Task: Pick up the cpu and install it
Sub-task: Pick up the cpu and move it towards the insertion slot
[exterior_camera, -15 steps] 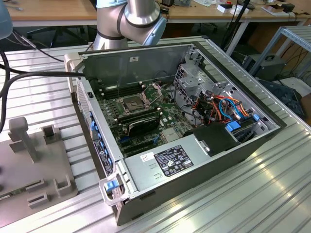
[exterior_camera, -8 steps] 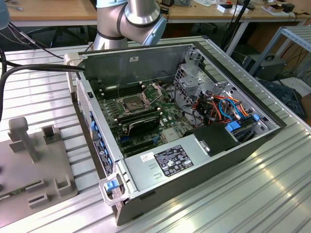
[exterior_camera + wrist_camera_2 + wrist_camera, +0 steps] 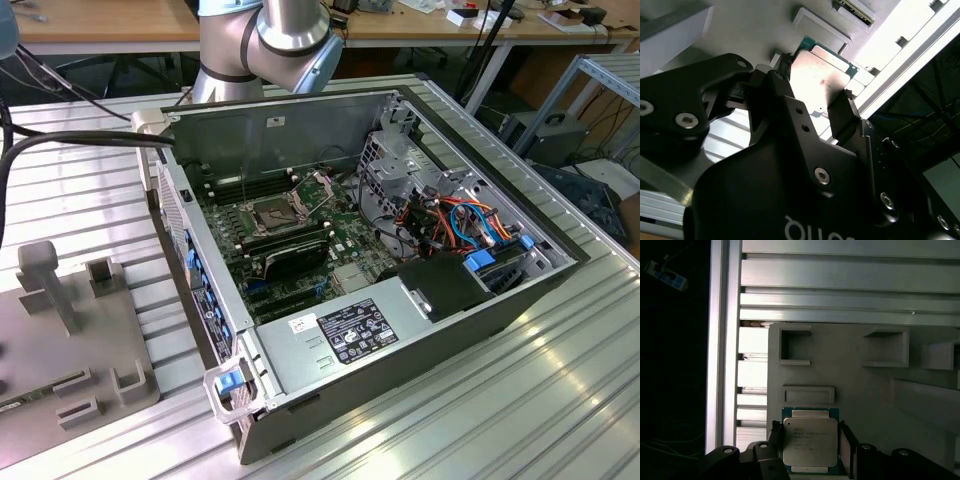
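Observation:
The cpu (image 3: 809, 442) is a small square chip with a silvery face on a green board. It is held above the grey fixture plate (image 3: 865, 405), in view just below a low rectangular block (image 3: 808, 395). My gripper (image 3: 810, 437) straddles it, one black finger against each side edge, and is shut on it. In the second wrist view the cpu (image 3: 822, 77) sits between the same fingers of the gripper (image 3: 815, 82). In the exterior view the open computer case (image 3: 400, 350) holds the motherboard socket (image 3: 272, 213), which stands with its metal frame lifted.
The fixture plate (image 3: 70, 350) with upright grey blocks lies at the exterior view's left of the case, on a ribbed aluminium table (image 3: 500, 420). Thick black cables (image 3: 60, 140) run past the case's back corner. The arm's joints (image 3: 270, 40) stand behind the case.

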You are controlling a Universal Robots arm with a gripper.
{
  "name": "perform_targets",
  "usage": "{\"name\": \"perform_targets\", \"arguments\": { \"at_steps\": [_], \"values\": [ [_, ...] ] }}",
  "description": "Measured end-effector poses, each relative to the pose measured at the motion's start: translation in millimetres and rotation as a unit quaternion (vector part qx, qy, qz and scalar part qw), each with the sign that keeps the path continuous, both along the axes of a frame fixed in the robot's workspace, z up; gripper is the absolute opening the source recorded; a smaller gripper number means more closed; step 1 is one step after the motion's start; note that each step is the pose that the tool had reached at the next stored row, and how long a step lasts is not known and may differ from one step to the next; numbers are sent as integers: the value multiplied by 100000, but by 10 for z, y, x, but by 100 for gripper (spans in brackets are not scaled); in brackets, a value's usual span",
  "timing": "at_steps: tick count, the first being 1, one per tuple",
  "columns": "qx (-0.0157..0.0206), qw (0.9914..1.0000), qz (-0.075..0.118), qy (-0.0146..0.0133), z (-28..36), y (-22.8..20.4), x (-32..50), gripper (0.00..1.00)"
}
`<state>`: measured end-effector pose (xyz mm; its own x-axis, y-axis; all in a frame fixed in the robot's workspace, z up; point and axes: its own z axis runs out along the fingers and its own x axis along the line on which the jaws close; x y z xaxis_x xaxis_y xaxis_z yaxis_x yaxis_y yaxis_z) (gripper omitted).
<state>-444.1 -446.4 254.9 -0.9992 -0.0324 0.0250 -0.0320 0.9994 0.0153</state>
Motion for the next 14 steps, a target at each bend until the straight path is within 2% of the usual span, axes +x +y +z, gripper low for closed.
{"name": "perform_targets", "arguments": {
  "at_steps": [2, 4, 9, 14],
  "values": [
    [5, 100000, 1, -7, 30, 0, 0, 55],
    [6, 100000, 0, -11, 100, 0, 0, 55],
    [8, 100000, 1, -13, 197, 0, 0, 55],
    [7, 100000, 0, -14, 219, 0, 0, 55]
  ]
}}
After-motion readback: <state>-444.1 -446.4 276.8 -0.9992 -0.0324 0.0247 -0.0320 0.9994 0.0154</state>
